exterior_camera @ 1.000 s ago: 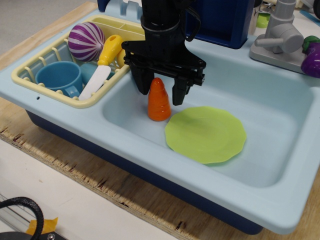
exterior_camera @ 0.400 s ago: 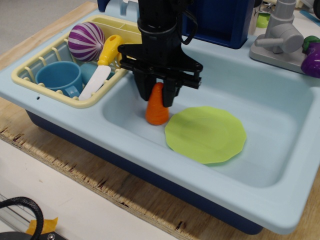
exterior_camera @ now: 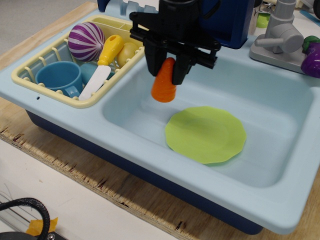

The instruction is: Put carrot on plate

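Note:
The orange ridged carrot (exterior_camera: 164, 84) hangs tip up in my black gripper (exterior_camera: 168, 71), which is shut on its upper part. The carrot is lifted clear of the sink floor, above and to the left of the plate. The lime-green faceted plate (exterior_camera: 205, 134) lies flat on the floor of the light blue sink (exterior_camera: 280, 115), with nothing on it.
A yellow dish rack (exterior_camera: 30, 75) at the left holds a blue cup (exterior_camera: 58, 77), a yellow-handled toy knife (exterior_camera: 102, 65) and a purple striped ball (exterior_camera: 86, 41). A grey tap (exterior_camera: 280, 32) and a purple toy (exterior_camera: 312, 57) stand at the back right.
My gripper closed on the carrot, which stood on the sink floor, and lifted it up and slightly right.

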You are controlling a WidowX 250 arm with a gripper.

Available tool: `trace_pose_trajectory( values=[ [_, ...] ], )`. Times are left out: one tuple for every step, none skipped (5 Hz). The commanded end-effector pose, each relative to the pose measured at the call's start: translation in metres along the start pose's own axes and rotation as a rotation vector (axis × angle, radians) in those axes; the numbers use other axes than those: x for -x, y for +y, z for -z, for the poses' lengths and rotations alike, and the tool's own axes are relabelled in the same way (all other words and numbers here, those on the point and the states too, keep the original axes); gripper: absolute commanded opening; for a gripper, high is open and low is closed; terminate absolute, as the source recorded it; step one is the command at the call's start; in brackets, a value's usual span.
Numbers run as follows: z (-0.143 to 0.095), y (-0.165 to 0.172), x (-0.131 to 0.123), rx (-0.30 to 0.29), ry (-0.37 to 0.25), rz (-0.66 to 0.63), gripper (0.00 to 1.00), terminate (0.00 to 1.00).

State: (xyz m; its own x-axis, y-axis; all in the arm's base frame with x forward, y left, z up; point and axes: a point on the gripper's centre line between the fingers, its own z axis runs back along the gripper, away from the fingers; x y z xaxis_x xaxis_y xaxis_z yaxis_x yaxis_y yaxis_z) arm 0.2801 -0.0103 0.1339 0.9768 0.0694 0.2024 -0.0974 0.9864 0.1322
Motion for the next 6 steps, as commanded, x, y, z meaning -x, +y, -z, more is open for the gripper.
trace_pose_trajectory(
  values=[
    [-0.018,-0.023,-0.006,0.093,-0.039,-0.022,0.0,0.0],
    [-0.014,-0.039,0.006,0.179,0.001,-0.024,0.0,0.0],
    [-0.002,-0.048,0.014,0.231,0.048,-0.03,0.0,0.0],
    [0.004,-0.053,0.02,0.254,0.039,-0.051,1.0,0.0],
    [0.009,-0.053,0.019,0.272,0.053,-0.046,1.0,0.0],
    [0.009,-0.053,0.019,0.272,0.053,-0.046,1.0,1.0]
  ],
)
